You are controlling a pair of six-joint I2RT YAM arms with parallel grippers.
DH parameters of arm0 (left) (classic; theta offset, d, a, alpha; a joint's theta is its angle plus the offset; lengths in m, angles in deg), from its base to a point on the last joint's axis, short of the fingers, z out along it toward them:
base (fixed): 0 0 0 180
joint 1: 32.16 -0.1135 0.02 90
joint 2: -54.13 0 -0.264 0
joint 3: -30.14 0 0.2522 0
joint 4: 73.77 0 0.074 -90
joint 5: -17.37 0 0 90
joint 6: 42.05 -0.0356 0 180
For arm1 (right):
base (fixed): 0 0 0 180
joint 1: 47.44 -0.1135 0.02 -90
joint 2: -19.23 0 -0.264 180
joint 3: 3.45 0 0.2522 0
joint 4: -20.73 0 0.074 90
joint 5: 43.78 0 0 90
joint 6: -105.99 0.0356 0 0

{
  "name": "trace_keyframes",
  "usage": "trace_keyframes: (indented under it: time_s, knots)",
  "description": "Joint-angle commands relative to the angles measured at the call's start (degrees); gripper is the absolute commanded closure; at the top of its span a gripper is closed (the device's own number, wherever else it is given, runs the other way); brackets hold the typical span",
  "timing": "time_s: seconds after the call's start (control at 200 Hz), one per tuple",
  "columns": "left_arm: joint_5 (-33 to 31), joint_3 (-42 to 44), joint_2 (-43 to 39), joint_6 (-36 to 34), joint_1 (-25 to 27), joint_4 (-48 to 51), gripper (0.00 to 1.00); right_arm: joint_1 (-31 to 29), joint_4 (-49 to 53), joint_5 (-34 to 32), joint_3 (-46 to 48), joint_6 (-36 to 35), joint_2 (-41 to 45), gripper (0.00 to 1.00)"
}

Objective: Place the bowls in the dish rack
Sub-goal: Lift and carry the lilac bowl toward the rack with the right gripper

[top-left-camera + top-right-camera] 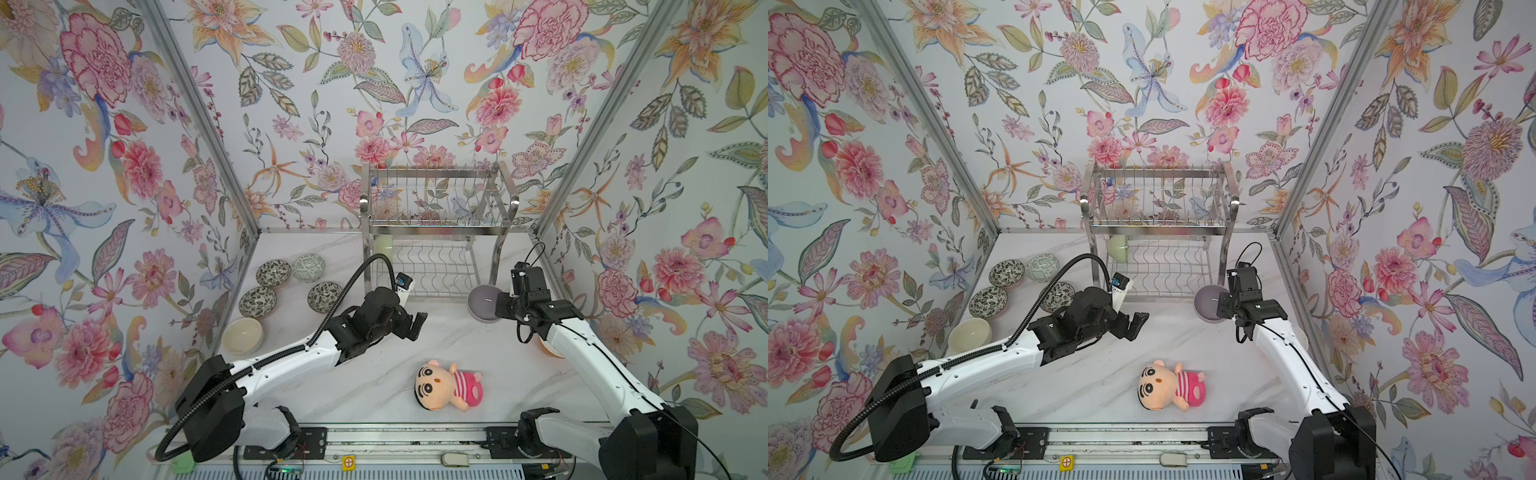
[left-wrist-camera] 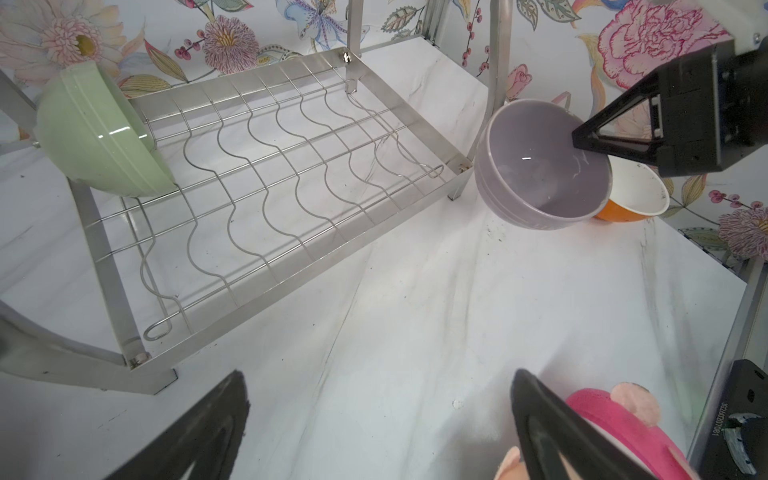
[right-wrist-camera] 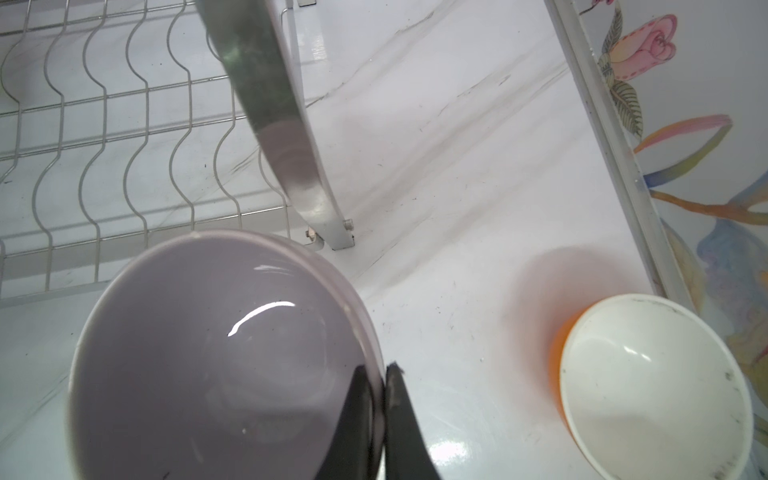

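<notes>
The right gripper [image 3: 384, 372] pinches the rim of the lavender bowl [image 3: 216, 353], jaws nearly together with only the bowl's wall between them. The bowl hangs tilted just in front of the dish rack [image 1: 436, 232], by its right leg (it seems clear of the table, though I cannot be sure). The left gripper [image 1: 415, 326] hovers before the rack, jaws wide and empty. A pale green bowl [image 2: 95, 137] stands on edge at the left end of the rack's lower tier.

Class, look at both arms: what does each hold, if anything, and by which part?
The right gripper grips the lavender bowl by its rim, one finger inside, one outside. The left gripper holds nothing.
</notes>
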Motion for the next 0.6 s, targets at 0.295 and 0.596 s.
trace_keyframes:
  time_s: [0.295, 0.596]
  knots:
    - [2.5, 10.1, -8.2, 6.4, -5.3, -0.5, 0.01, -20.1, -7.3, 2.6, -1.4, 6.8, -11.7, 1.0]
    - [2.1, 13.7, -11.7, 8.6, -7.0, -0.8, 0.01, -24.8, -10.1, 7.0, -6.1, 7.1, -22.3, 1.0]
